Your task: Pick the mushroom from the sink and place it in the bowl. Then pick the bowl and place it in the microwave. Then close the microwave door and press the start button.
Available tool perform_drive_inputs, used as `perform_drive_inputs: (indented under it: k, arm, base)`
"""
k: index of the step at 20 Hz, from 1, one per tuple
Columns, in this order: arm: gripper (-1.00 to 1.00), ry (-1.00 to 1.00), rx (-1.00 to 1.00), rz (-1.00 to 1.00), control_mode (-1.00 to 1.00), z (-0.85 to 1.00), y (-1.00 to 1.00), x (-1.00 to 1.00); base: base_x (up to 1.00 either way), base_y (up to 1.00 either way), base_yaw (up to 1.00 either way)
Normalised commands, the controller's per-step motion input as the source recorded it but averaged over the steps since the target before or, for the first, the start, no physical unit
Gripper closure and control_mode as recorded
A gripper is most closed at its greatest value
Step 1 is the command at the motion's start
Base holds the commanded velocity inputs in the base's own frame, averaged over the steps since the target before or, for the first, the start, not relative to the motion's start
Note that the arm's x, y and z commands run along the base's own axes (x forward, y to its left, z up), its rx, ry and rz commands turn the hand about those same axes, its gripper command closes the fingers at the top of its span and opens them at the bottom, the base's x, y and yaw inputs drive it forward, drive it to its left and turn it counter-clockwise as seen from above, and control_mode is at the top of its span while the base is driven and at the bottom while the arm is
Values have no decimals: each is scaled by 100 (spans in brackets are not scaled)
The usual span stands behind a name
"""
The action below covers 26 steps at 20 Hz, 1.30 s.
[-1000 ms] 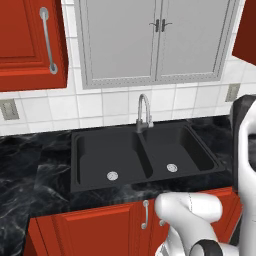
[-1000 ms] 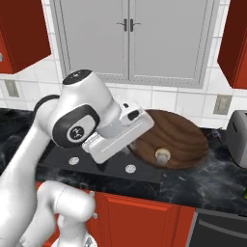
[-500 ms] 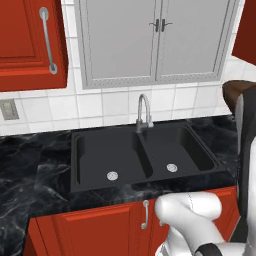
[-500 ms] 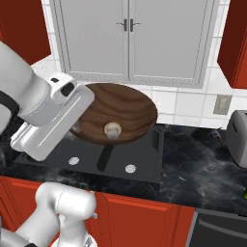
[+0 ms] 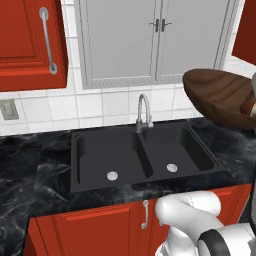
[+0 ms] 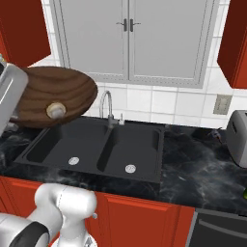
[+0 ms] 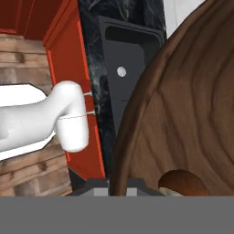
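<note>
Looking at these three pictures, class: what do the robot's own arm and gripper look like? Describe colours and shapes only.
The arm is glossy white, built of rounded, tube-like segments with smooth bulging elbows. A dark grey to black band marks a joint between the white shells. No cables are visible, only a small dark marking on the base. The gripper itself is grey and boxy, only partly in view.

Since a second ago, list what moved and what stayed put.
The bowl, gripped at its rim by the gripper, has risen off the counter and swung left across the sink, the mushroom riding inside. The sink, faucet and cabinets stayed put.
</note>
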Motion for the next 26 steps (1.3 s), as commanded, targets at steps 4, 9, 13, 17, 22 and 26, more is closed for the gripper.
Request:
perform_drive_inputs:
  k: [4,9,13,17,22,26]
  arm:
    - [100,-6,0,13,-100,-14,32,-11]
    - [100,-19,0,12,-100,-30,13,3]
    - [100,-4,0,10,-100,-9,2,6]
    - [100,1,0,5,-100,0,4,13]
    - [100,5,0,1,-100,6,3,0]
    - [100,2,0,0,-100,4,2,0]
  base:
    - [0,0,0]
    - [0,0,0]
    - [0,0,0]
    - [0,0,0]
    - [0,0,0]
    - [0,0,0]
